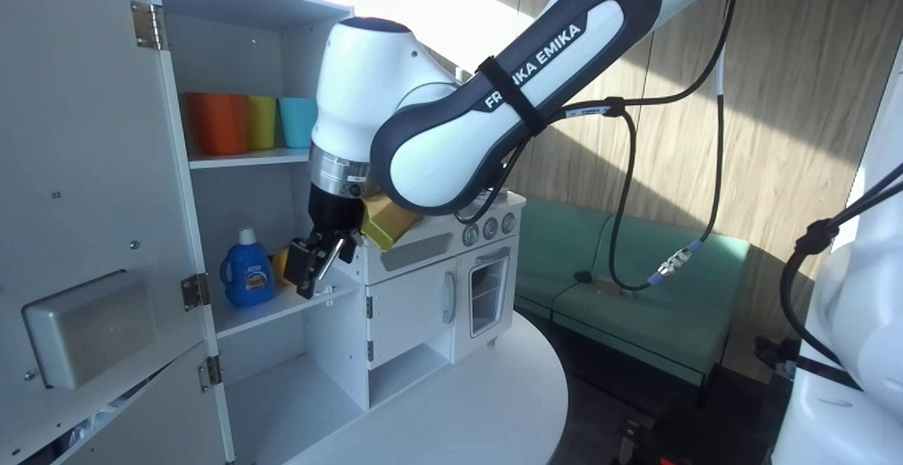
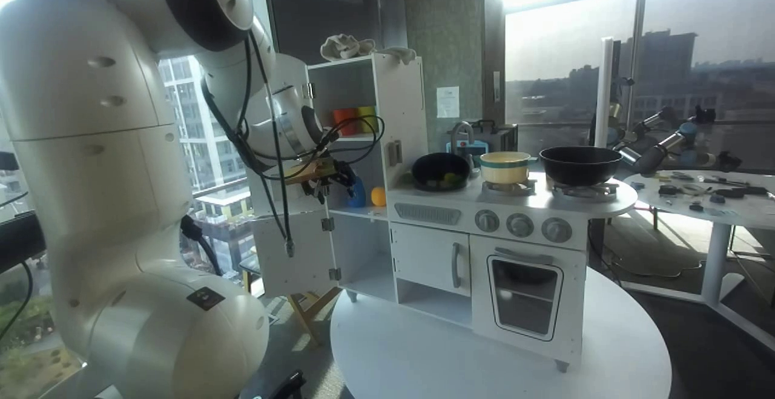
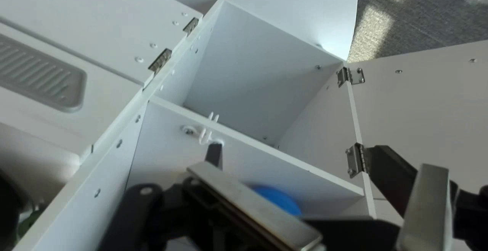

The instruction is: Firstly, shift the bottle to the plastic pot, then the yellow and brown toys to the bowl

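The blue bottle [image 1: 248, 274] with a white cap stands upright on the cabinet's middle shelf, also in an exterior view [image 2: 356, 194]. Its blue edge shows behind a finger in the wrist view [image 3: 280, 200]. The yellow toy [image 2: 378, 197] sits right of the bottle, partly hidden by the gripper in an exterior view [image 1: 281, 265]. My gripper [image 1: 322, 267] points down in front of that shelf, fingers apart and empty [image 3: 297, 154]. The pale pot [image 2: 505, 172] stands on the stove. The black bowl [image 2: 437, 163] is left of it, holding greenish items. The brown toy is not visible.
Orange [image 1: 217, 126], yellow [image 1: 261, 123] and teal [image 1: 296, 121] cups stand on the shelf above. The cabinet door [image 1: 77, 190] stands open. A dividing wall [image 1: 331, 352] separates the cabinet from the stove unit. A black pan [image 2: 580, 169] sits right of the pot.
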Robot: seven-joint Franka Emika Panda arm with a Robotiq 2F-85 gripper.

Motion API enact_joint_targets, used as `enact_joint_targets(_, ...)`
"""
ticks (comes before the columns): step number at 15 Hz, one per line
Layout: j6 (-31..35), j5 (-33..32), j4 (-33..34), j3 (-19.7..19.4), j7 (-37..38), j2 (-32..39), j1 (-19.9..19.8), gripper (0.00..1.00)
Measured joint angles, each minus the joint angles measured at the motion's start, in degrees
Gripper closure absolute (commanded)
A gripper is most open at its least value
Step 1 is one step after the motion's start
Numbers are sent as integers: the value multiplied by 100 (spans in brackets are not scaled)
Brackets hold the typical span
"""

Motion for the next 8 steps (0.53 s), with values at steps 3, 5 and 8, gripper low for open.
enact_joint_targets(3, 828, -1035, 128, -33, 954, 216, -29, 0)
enact_joint_targets(5, 1338, -1723, 107, -32, 1676, 229, -19, 0)
enact_joint_targets(8, 1830, -2054, 7, 22, 2094, 232, 23, 0)
